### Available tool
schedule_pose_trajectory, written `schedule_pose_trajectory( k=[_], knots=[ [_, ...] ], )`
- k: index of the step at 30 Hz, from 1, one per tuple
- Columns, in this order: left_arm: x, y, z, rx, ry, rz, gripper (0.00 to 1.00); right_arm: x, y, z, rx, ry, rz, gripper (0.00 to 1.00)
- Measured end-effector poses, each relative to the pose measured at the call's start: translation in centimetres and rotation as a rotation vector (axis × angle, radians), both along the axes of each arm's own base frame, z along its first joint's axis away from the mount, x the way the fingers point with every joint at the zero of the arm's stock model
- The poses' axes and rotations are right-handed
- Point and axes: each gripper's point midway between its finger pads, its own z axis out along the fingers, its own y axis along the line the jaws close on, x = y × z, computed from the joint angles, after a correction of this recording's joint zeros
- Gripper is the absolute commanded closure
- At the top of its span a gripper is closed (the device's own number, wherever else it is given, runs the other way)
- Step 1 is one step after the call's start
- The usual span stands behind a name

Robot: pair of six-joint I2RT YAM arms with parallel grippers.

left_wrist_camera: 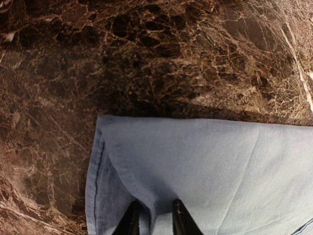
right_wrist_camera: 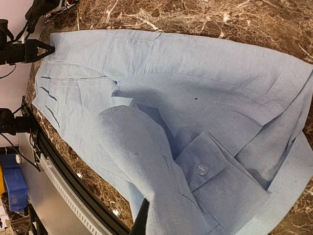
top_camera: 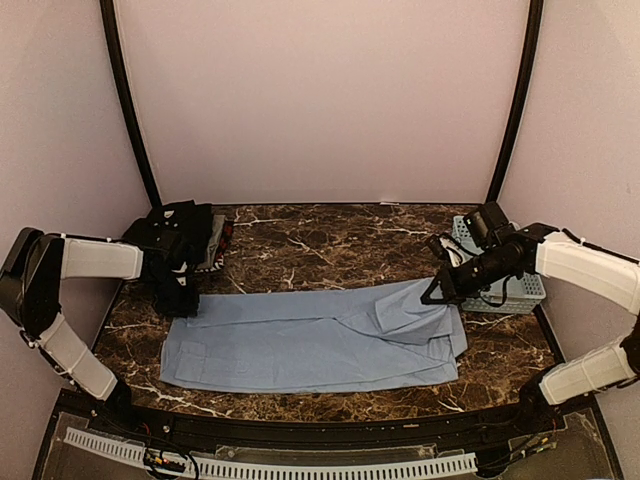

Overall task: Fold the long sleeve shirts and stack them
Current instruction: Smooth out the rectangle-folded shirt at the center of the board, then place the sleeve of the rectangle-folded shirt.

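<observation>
well, top view first: the blue shirt (top_camera: 300, 345) lies flat and half folded on the table (top_camera: 330, 245), stretched between my two sets of fingers. the left gripper (top_camera: 186, 300) sits at its far left corner, and the right gripper (top_camera: 436, 292) is at the sleeve on its far right end. the black shirt (top_camera: 178, 232) is bundled just behind the left fingers, apart from the blue one. the basket (top_camera: 522, 292) sits just behind the right fingers. my arm covers most of it, so i cannot tell what is in it, if anything.

left wrist view: the fingers (left_wrist_camera: 132, 220) stand narrow with a ridge of blue cloth lying loose between them. the hem (left_wrist_camera: 94, 176) is just to their left, and there is bare stone beyond the tips.

right wrist view: only one dark finger (right_wrist_camera: 142, 218) shows, at the lower edge, with the folded sleeve lying against it. i cannot tell whether it grips. a cuff (right_wrist_camera: 215, 176) with a button (right_wrist_camera: 202, 169) lies just to its right.

i judge the cloth light, soft and limp. it will sag and slide on the polished stone, so it is best taken at seams or the cuff, both corners together.
</observation>
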Motion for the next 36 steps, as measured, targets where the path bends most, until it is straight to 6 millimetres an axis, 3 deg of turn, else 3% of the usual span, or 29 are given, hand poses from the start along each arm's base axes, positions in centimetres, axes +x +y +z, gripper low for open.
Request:
schedule_pose_trajectory(
  k=[5, 10, 15, 21, 25, 28, 32, 36],
  knots=[
    [0.4, 0.1, 0.1, 0.008, -0.011, 0.01, 0.47, 0.6, 0.4, -1.3, -0.006, 0.026, 0.007, 0.97],
    [1.0, -0.2, 0.4, -0.012, -0.038, 0.014, 0.37, 0.0, 0.9, -2.6, 0.028, 0.051, 0.031, 0.94],
    [2.1, -2.0, 2.4, -0.107, -0.13, -0.011, 0.33, -2.3, 1.1, -4.2, 0.061, 0.098, 0.055, 0.94],
    [3.2, -4.3, 7.1, -0.222, -0.3, -0.061, 0.31, -7.0, 1.7, -6.2, 0.082, 0.174, 0.089, 0.93],
    [3.9, -5.5, 10.0, -0.281, -0.399, -0.088, 0.31, -9.7, 1.8, -6.7, 0.095, 0.206, 0.088, 0.81],
    [4.1, -6.1, 11.0, -0.307, -0.434, -0.102, 0.3, -11.0, 1.6, -6.3, 0.111, 0.199, 0.071, 0.6],
    [4.2, -6.4, 11.3, -0.315, -0.442, -0.11, 0.3, -11.3, 1.0, -5.0, 0.123, 0.163, 0.006, 0.34],
    [4.2, -6.7, 11.4, -0.325, -0.442, -0.119, 0.29, -10.3, -0.6, -3.3, 0.082, 0.109, -0.104, 0.26]
  ],
)
